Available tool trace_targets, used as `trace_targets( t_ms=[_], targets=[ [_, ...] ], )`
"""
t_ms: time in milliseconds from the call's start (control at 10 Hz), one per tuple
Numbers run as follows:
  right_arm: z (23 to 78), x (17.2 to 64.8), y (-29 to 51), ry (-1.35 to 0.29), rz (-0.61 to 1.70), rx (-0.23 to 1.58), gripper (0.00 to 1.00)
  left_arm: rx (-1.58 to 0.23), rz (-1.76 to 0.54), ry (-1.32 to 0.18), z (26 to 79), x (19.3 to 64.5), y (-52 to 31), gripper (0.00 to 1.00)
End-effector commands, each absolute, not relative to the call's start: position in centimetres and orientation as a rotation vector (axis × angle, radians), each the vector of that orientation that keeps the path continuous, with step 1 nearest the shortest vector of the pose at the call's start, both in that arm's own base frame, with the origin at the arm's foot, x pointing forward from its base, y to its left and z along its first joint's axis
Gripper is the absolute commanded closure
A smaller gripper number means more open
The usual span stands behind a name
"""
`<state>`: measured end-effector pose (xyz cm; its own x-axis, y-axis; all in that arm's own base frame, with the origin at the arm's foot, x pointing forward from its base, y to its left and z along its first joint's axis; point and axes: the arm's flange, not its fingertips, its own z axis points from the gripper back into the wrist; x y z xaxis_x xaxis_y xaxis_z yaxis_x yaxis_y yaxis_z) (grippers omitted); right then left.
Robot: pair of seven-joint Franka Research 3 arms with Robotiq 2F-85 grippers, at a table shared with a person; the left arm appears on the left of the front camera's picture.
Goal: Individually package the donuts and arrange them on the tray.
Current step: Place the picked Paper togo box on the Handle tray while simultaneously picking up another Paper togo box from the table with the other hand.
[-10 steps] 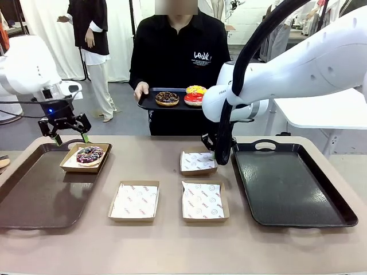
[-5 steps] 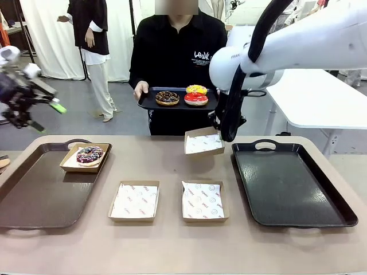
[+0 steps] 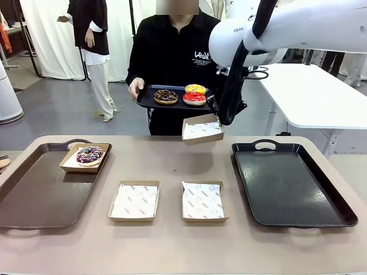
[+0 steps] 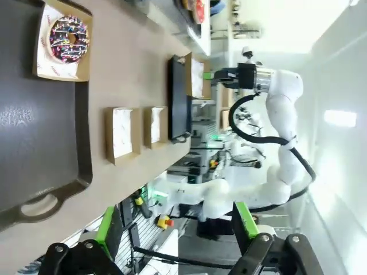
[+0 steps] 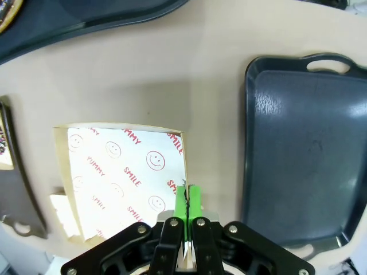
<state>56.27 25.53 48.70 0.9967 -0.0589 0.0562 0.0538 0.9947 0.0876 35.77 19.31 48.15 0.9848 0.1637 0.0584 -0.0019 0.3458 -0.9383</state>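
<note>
front view: the biggest thing is the tan table (image 3: 172,246), with a dark tray (image 3: 34,206) on the robot's left side and a black tray (image 3: 298,195) on its right side. a person at the far side holds a small tray (image 3: 146,103) with three donuts on it: the chocolate donut (image 3: 166,96), the red donut (image 3: 194,98) and the yellow donut (image 3: 195,89) just behind the red one. the sprinkle donut (image 3: 89,154) sits in a paper box (image 3: 70,162) at the far corner of the dark tray. one empty box (image 3: 134,201) and another empty box (image 3: 204,200) lie side by side on the table. a third box (image 3: 200,129) hangs in the air, just below the small tray. the right pincer (image 3: 220,119) is shut tight on one thin side wall of that box, and the box tips a little. the left pincer (image 4: 175,223) is wide open, holds nothing, and is high above the table. what could go wrong: the third box is held by one thin wall only, so if a donut drops in, the box may bend, tip more or slip out, and the donut could fall onto the table. the box could also bump the small tray, since they are so near.
</note>
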Motion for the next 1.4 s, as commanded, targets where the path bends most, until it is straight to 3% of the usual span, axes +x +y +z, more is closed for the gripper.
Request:
trace_targets(
  t_ms=[0,500,1300],
  targets=[
    [48.9,57.2,26.8,-0.034,-0.085,0.085,1.0,-1.297,0.051,-0.192,44.0,38.1,20.8,0.0],
    [49.6,57.9,27.0,-0.022,-0.112,0.083,1.0,-1.303,0.006,-0.233,37.4,39.2,26.2,0.0],
    [49.5,57.5,26.6,-0.034,-0.086,0.088,1.0,-1.274,0.026,-0.209,36.6,38.8,26.0,0.0]
  ],
)
